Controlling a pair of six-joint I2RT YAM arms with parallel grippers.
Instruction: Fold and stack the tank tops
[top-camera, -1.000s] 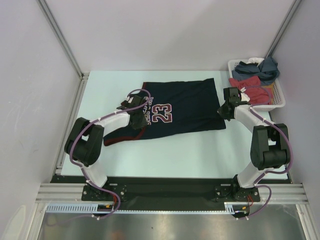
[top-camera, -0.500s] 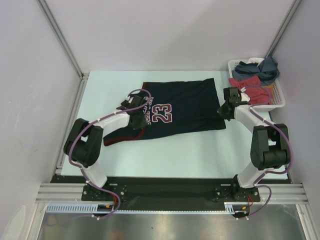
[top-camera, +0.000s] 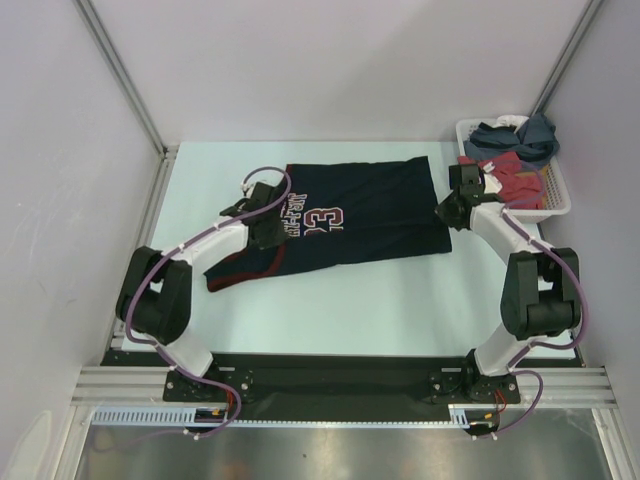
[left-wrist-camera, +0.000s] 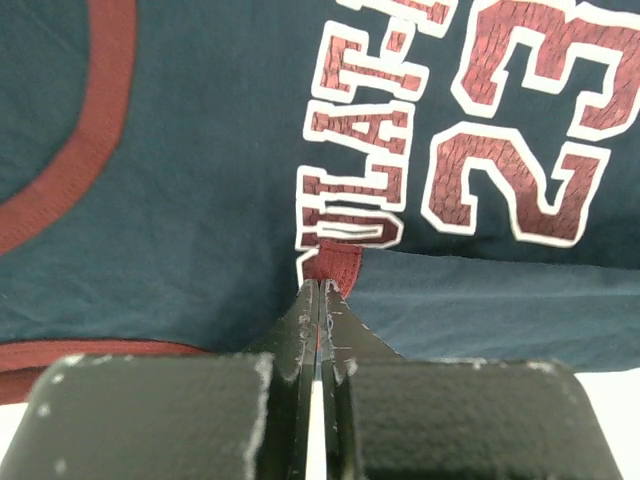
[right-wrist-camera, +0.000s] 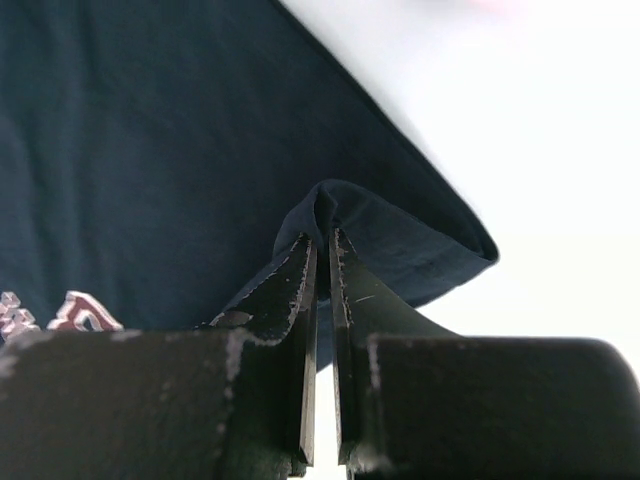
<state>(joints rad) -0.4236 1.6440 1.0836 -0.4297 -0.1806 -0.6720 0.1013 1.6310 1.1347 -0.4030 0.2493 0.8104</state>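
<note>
Grips navy tank top (top-camera: 370, 205), spread on pale table (top-camera: 380, 300) with the 23 print up, at two spots. Clamps left gripper (left-wrist-camera: 320, 285) fingers tight together on red trim below the lettering. Pinches a raised fold of hem edge between right gripper (right-wrist-camera: 322, 245) fingers. Notes mixed garments (top-camera: 510, 150) heaped in white basket (top-camera: 556, 208), far right.

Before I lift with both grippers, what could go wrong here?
1. The left gripper pinches only the red trim of the navy tank top, at its very fingertips; it may slip out.
2. The right gripper holds a small bunched fold of hem, so the fold may come out uneven.
3. The basket sits close beside the right arm; a wide swing might snag it.
</note>
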